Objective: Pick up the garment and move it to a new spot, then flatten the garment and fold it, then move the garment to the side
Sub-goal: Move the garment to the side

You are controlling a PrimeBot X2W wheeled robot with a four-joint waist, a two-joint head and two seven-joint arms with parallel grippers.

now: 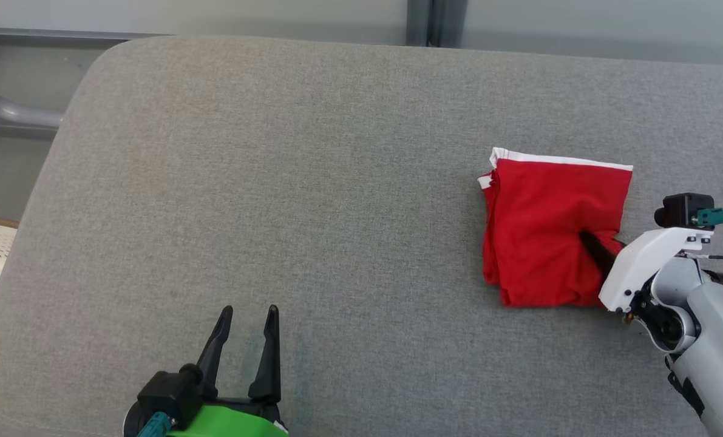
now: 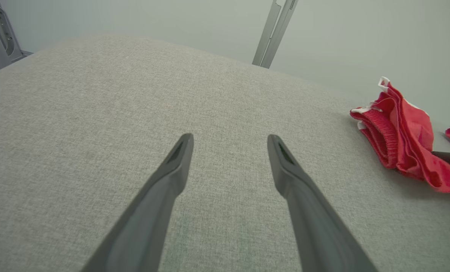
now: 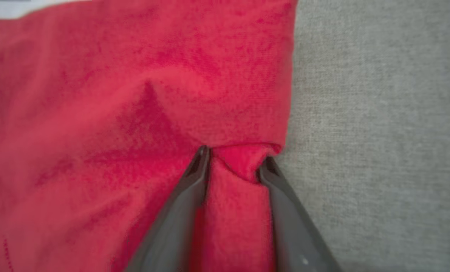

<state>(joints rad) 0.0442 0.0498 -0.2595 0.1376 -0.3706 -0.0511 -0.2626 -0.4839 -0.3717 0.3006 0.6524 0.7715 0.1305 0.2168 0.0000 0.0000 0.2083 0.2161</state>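
At the bottom left of the head view, the left pincer (image 1: 249, 311) sits low over the grey cushion (image 1: 276, 182). Its two dark fingers are spread wide, and the grey cushion shows between them. In its own wrist view the left pincer (image 2: 229, 139) points out across the cushion (image 2: 96, 113), touching nothing red.

Well off to the right of this pincer, and a bit past its tips, lies the red garment (image 1: 549, 230). It is folded into a small, bumpy square. A white edge (image 1: 561, 159) runs along the side far from both pincers. From the left wrist, the garment (image 2: 402, 139) looks like a soft red heap.

The right pincer (image 1: 584, 237) reaches into the side of the garment nearest to it. In the right wrist view, the right pincer (image 3: 235, 156) pinches a little bunched fold of red cloth between its two tips. Most of the garment (image 3: 134, 94) spreads ahead of it and to its left. Bare cushion (image 3: 379, 132) lies just beside it on its right.
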